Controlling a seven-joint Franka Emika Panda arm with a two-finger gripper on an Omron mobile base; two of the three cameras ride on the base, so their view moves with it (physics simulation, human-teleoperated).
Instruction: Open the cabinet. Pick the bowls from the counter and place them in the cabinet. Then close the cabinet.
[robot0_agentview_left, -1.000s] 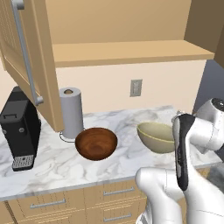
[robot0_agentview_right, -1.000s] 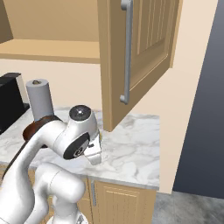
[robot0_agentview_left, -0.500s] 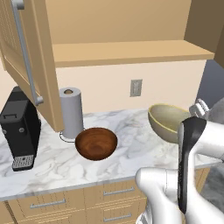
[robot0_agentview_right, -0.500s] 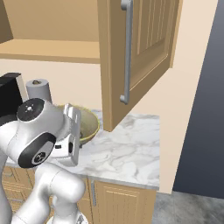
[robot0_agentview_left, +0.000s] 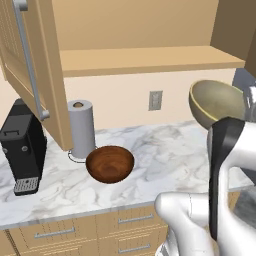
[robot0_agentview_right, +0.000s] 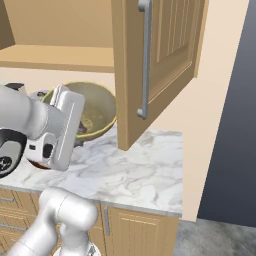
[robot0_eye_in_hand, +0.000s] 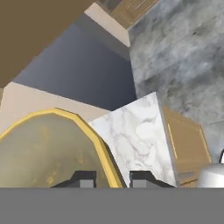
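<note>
Beige-olive bowl is held off the worktop, tilted on its side, below the cabinet shelf level; gripper pinches its rim, one fingertip inside the bowl, the other outside; both cabinet doors stand open, left door and right door swung outward; dark wood bowl sits upright on the marble near the paper towel roll; black coffee machine stands at the worktop's left end.
</note>
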